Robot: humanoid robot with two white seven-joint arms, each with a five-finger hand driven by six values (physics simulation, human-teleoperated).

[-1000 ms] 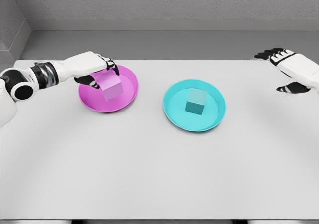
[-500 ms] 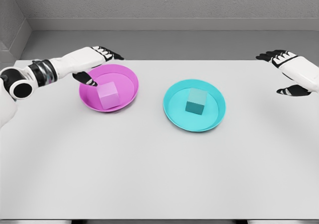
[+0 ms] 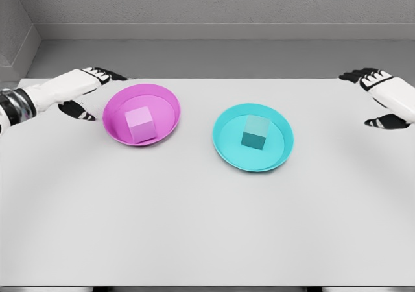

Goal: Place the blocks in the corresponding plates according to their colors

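2 blocks look sorted: pink block (image 3: pixel 139 124) sits in the pink plate (image 3: pixel 165 98), teal block (image 3: pixel 255 132) in the teal plate (image 3: pixel 227 146). Left hand (image 3: pixel 81 91) is just left of the pink plate, fingers spread, holding nothing. Right hand (image 3: pixel 384 98) sits at the table's (image 3: pixel 194 227) far right edge, also relaxed and empty. Step in hand reads as retreat: pull arms out wide, don't clip the plate rim.

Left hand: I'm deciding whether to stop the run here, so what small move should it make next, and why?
Probably just draw the left hand a little farther from the pink plate. The pink block sits in that plate, the teal block in the teal plate, and both hands are open and empty, so nothing seems left to place.
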